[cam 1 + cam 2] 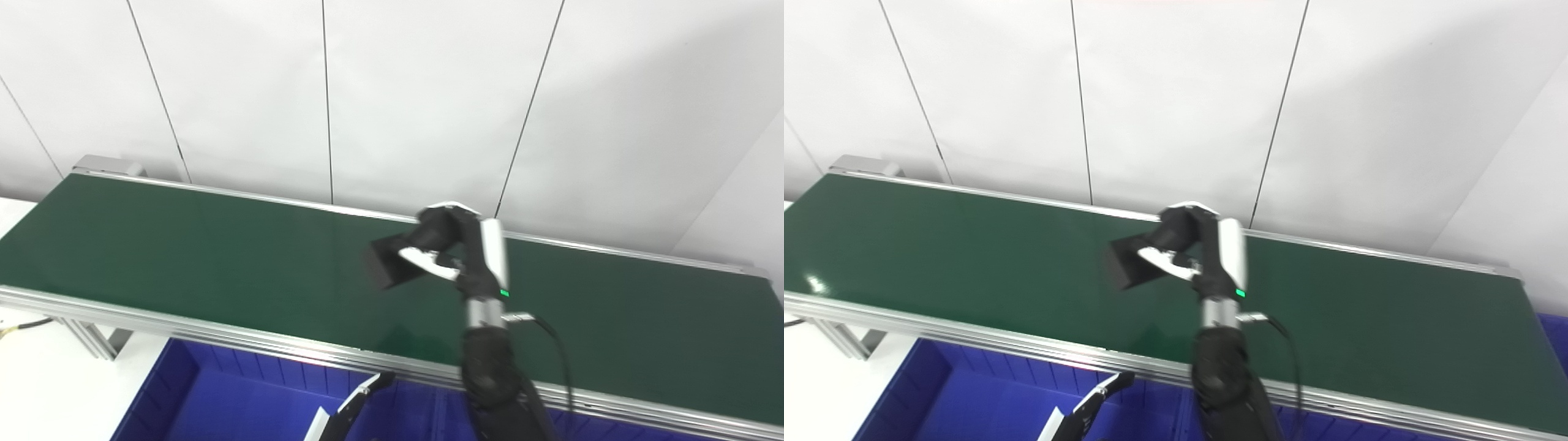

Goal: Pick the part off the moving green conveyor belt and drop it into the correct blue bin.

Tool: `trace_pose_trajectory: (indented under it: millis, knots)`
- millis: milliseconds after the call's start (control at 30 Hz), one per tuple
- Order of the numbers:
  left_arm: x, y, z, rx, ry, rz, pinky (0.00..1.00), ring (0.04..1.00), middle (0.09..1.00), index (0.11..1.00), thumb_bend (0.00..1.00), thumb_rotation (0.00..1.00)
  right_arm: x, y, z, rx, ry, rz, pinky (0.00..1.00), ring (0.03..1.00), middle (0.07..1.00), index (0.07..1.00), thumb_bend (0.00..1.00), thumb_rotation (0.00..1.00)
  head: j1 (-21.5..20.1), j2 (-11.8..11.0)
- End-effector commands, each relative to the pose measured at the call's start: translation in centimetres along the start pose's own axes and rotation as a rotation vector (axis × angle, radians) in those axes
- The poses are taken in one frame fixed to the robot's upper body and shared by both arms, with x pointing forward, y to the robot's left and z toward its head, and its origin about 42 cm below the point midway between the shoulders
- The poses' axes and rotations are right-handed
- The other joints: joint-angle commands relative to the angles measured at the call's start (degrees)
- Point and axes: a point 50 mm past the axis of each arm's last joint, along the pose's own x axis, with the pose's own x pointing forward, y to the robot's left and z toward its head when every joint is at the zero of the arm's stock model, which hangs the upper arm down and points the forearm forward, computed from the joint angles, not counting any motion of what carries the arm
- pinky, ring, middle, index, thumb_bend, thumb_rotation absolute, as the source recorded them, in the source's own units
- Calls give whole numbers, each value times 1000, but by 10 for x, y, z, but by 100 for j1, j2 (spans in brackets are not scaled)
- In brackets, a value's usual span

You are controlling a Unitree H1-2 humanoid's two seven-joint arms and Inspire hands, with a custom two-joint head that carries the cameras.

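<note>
A black block-shaped part [391,264] hangs just above the green conveyor belt [184,257], near its middle. My right hand [450,248] is shut on the part's right end, wrist bent, with the arm rising from the bottom edge. The same part [1128,264] and right hand [1191,245] show in the right eye view. Only the straight fingers of my left hand [352,404] peek in at the bottom, over the blue bin [233,392], with nothing in them.
The belt's aluminium front rail [184,327] runs between the belt and the bin below it. A corner of a second blue bin [1557,343] shows at the far right. White wall panels stand close behind the belt.
</note>
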Motion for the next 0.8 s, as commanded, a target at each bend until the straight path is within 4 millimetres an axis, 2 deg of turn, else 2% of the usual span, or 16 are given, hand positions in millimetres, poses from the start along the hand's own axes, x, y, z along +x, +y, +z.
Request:
trace_pose_trajectory:
  millis: [0,267,533,633,700,767]
  knots:
    - [8,3,14,-13,-74,4,964,923,889,872,738,1000,3,-10,20,1,-49,-8,340,445,547,494,492,0,2,0]
    - [14,5,22,-14,-72,22,919,889,863,833,702,1000,-43,-50,6,-71,-16,23,333,452,569,468,488,0,135,253]
    - [20,6,31,-29,-61,32,921,883,855,824,714,1000,-90,-95,-25,-217,113,148,333,457,572,475,488,0,138,550]
    - [22,8,33,-30,-55,36,921,881,855,826,732,1000,-107,-108,-36,-251,175,200,356,481,549,469,492,0,146,686]
    - [23,10,34,-28,-62,36,920,880,853,828,710,1000,-115,-114,-43,-257,206,226,360,490,540,467,493,0,114,766]
    - [25,11,35,-24,-65,40,889,860,843,826,716,1000,-121,-118,-51,-263,235,253,333,455,549,500,490,0,96,844]
